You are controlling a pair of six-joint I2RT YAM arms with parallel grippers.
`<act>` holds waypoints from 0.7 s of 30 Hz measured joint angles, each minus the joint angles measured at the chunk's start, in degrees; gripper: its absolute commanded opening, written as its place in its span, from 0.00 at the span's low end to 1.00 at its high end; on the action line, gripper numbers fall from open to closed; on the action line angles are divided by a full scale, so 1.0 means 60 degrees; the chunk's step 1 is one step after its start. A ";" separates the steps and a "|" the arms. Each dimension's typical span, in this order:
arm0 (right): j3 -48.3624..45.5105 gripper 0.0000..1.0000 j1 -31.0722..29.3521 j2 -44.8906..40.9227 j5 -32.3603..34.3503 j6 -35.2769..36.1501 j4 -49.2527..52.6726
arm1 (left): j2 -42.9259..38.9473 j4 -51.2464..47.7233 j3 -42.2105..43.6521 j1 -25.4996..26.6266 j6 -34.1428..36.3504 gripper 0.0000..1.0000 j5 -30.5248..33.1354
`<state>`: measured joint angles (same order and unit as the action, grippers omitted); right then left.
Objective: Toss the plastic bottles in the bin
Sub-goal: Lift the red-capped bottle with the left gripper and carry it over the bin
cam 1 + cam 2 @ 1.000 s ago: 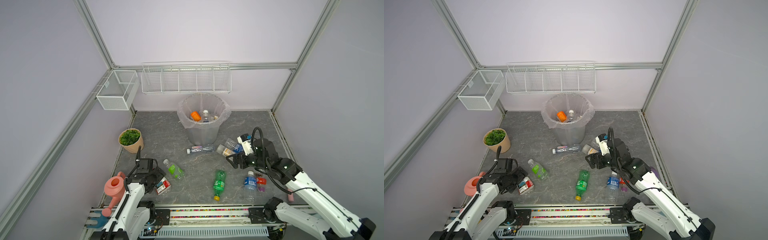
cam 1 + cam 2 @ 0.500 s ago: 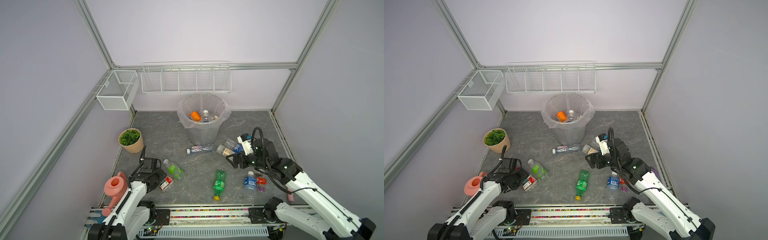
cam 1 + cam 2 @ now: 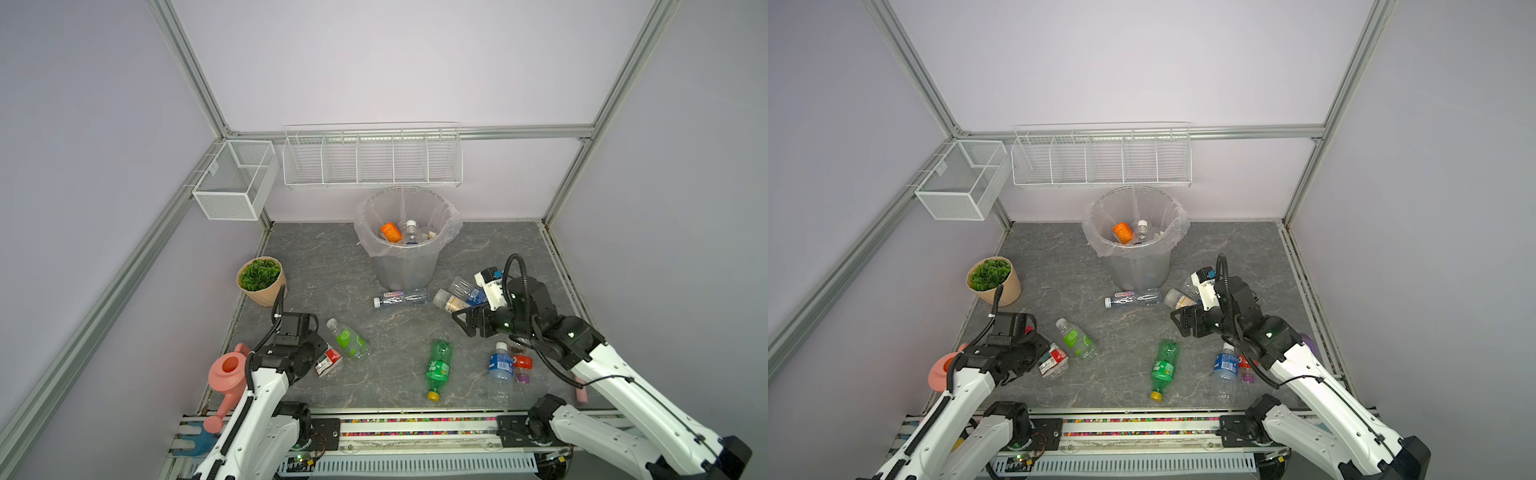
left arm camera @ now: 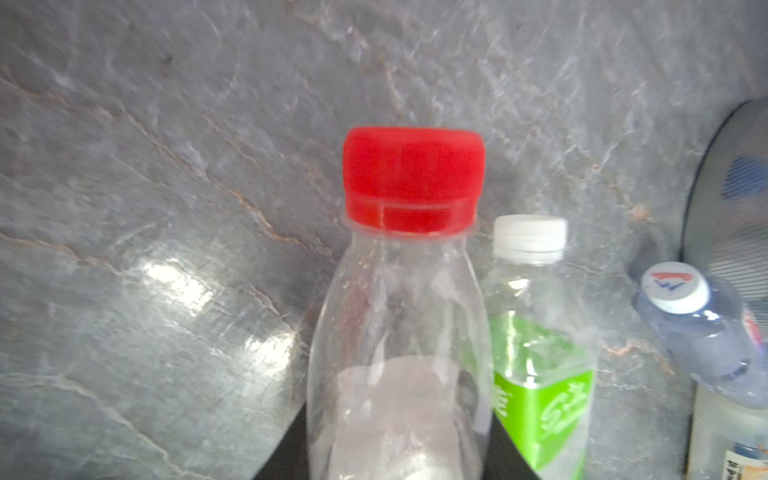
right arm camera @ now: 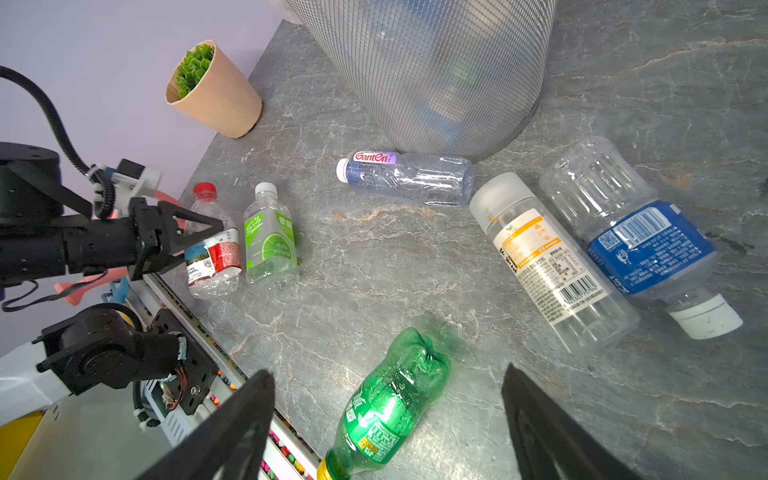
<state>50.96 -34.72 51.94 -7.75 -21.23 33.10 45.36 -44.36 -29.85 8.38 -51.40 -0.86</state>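
In both top views the left gripper is largely hidden under its own wrist, low at the front left of the grey surface. It is clamped on the red-capped bottle, which lies just beside a lime-labelled bottle; whether the held bottle is clear of the surface cannot be told. The right gripper hangs above the surface, jaws apart with nothing between them, its cable crossing a crushed bottle beside a blue-labelled bottle. The bin stands at the back wall with a few bottles inside, their lower parts out of sight. The left wrist view is blurred and cuts the held bottle off below its shoulder, dark fingers at its sides. The right wrist view shows only that gripper's fingertips, wide apart, above a green bottle whose yellow cap meets the frame edge; the bin's rim is out of frame
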 measured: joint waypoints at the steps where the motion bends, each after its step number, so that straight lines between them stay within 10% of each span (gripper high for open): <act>1: 0.0000 0.88 0.0000 -0.0004 0.0000 0.0004 0.0004 | -0.0022 -0.0091 -0.0208 0.0000 0.0007 0.23 0.0066; 21: 0.0000 0.88 0.0000 -0.0051 0.0040 0.0000 0.0004 | 0.0157 -0.0229 -0.4401 0.0200 0.0663 0.18 0.0871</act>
<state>50.96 -34.72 51.64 -7.51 -21.23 33.12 46.30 -45.74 -56.25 9.58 -47.42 4.36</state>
